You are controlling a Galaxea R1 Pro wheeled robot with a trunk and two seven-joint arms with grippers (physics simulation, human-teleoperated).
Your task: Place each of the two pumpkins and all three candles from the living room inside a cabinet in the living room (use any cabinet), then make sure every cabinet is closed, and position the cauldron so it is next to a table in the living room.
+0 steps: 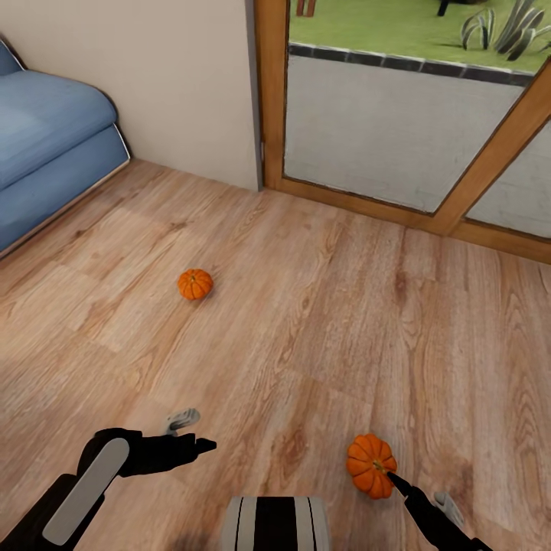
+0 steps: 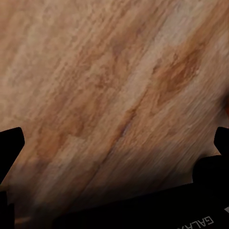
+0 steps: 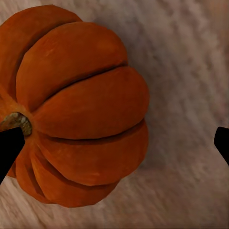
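Observation:
Two orange ribbed pumpkins lie on the wooden floor. One pumpkin sits alone mid-floor, well ahead of my left gripper. That gripper hovers open over bare planks, its fingertips wide apart around nothing. The other pumpkin lies at the lower right, upright with its stem close to one finger. My right gripper is open right at it, one black fingertip against its side. Close up, this pumpkin lies partly between the spread fingertips. Candles, cabinet, cauldron and table are out of view.
A blue sofa stands at the far left against a beige wall. A glass door in a wooden frame runs along the back right. My trunk shows at the bottom edge. Wooden floor stretches between.

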